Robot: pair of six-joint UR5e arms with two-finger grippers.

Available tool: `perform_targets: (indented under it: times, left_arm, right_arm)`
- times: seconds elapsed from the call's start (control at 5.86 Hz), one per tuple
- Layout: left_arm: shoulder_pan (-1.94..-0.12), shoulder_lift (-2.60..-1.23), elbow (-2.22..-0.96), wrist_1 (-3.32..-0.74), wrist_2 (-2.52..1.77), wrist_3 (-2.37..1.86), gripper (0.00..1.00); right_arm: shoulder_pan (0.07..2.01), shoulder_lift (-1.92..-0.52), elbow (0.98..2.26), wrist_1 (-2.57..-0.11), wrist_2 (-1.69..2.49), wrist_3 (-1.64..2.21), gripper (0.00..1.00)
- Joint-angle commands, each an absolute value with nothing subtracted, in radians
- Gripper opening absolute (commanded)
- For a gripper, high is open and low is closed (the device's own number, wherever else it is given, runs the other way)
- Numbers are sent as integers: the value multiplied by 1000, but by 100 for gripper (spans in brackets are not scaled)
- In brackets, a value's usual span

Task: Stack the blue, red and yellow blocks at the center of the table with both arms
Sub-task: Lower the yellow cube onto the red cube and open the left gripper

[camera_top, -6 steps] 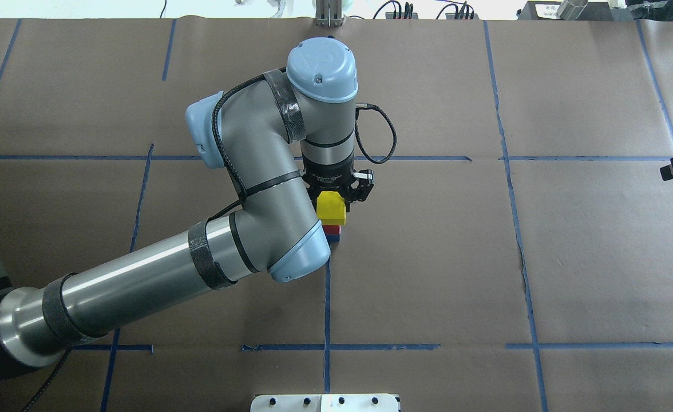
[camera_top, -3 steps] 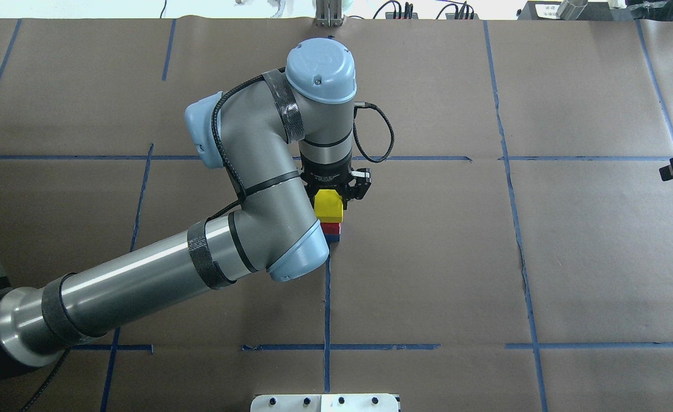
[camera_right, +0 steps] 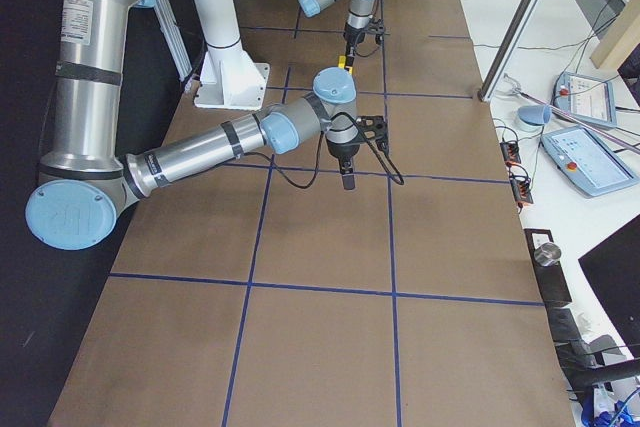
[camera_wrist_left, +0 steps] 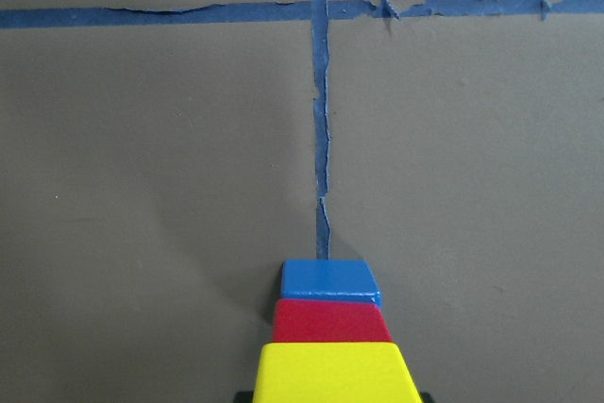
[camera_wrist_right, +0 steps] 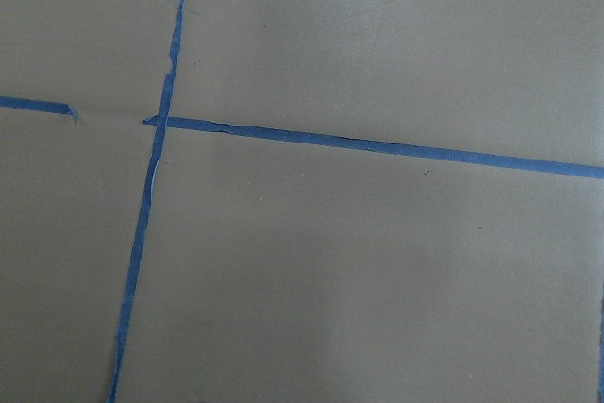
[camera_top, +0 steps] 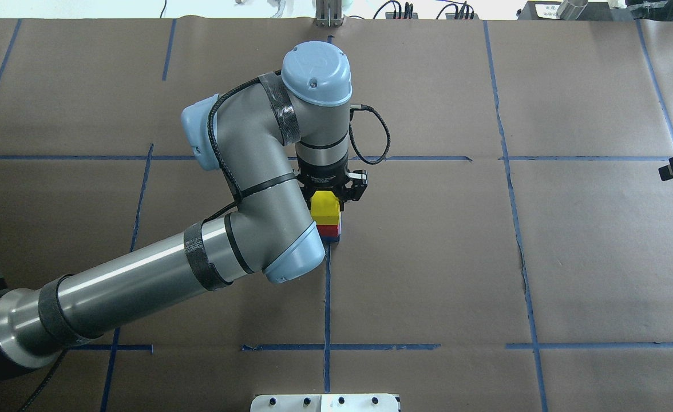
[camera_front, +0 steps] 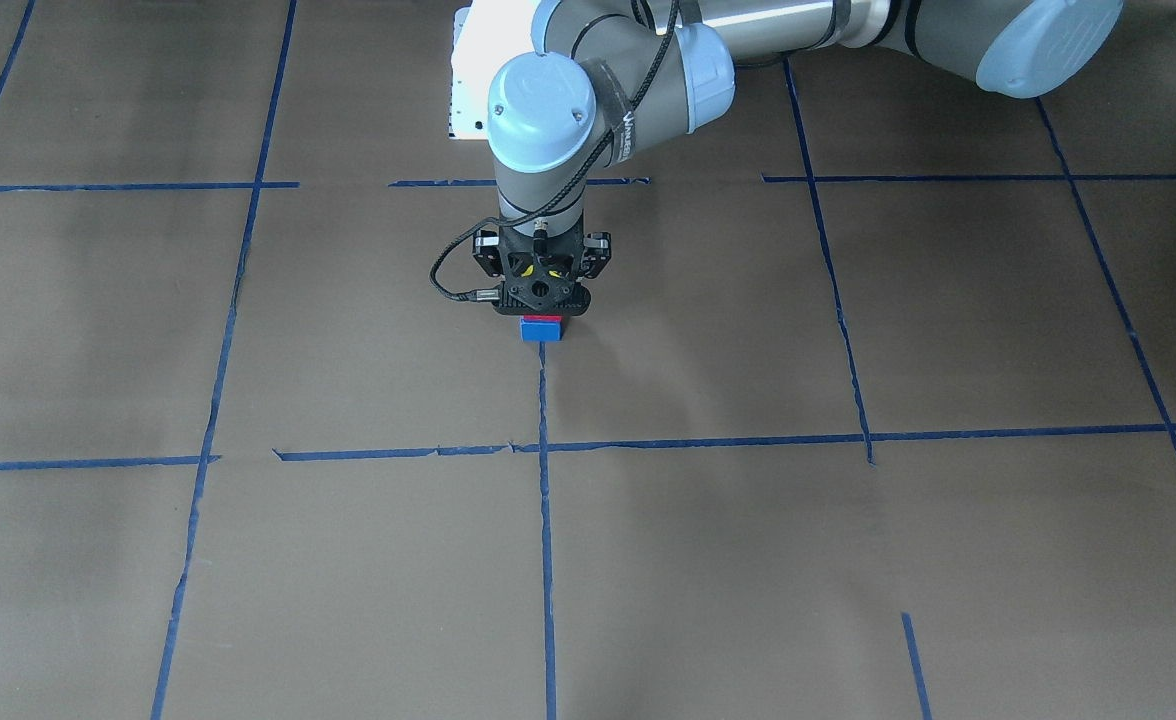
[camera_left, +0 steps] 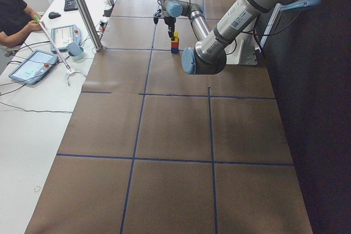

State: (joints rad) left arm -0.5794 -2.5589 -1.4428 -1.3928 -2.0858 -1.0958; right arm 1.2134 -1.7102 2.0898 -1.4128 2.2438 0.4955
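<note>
At the table's centre, the left gripper [camera_front: 542, 303] pinches the yellow block [camera_top: 325, 207] by its sides, its fingertips mostly hidden behind the block. It holds the block squarely over the red block [camera_wrist_left: 332, 320], which sits on the blue block [camera_wrist_left: 328, 280]. No view settles whether yellow already bears on red or hangs just clear of it. The wrist camera shows the three faces lined up, with the blue base touching the end of a blue tape line [camera_wrist_left: 321, 120] on the brown-papered table [camera_top: 456, 274]. The likeliest danger lies in the release. If the jaws part while yellow is not fully seated, the block may drop askew or tip off the red one. If one finger lets go later than the other, it may drag yellow sideways and shear the narrow column. A lift begun before the jaws are wide enough could carry the top block up and spill the rest, and too firm a downward press could skid the loose stack across the paper. Farther out, the left arm [camera_top: 256, 189] has its bulky wrist joint just beside the tower in the overhead view, so a sideways retreat rather than a straight rise could sweep it over. The right gripper [camera_right: 347, 182] waits well apart near the table's edge, and whether its fingers are spread or together cannot be told.
</note>
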Motion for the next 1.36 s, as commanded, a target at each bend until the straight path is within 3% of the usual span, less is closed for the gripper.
perform_targets:
  times: [0.0,0.17,0.34,0.51,0.68,1.19]
  left_arm:
    - [-580,-2560,-1445,-1393,-2086,-1097,9]
    - [-580,-2557,-1445,-1393,-2086,-1098,44]
    - [-580,-2554,-1445,-1393,-2086,-1100,47]
    - [-578,-2553,-1445,-1393,-2085,-1100,89]
    - [-578,-2557,-1445,-1393,-2085,-1100,100]
    - [-589,-2550,-1529,-1388,-2086,-1114,100]
  right_arm:
    - [1213,-1709,2089,-1413,2244,495,100]
    - [1213,-1709,2089,-1413,2243,497,100]
    - [1212,-1709,2088,-1413,2244,497,100]
    - [1213,-1707,2086,-1413,2244,497,100]
    - [1212,-1706,2085,-1413,2244,499,100]
    - [1212,-1701,2083,-1413,2244,502,100]
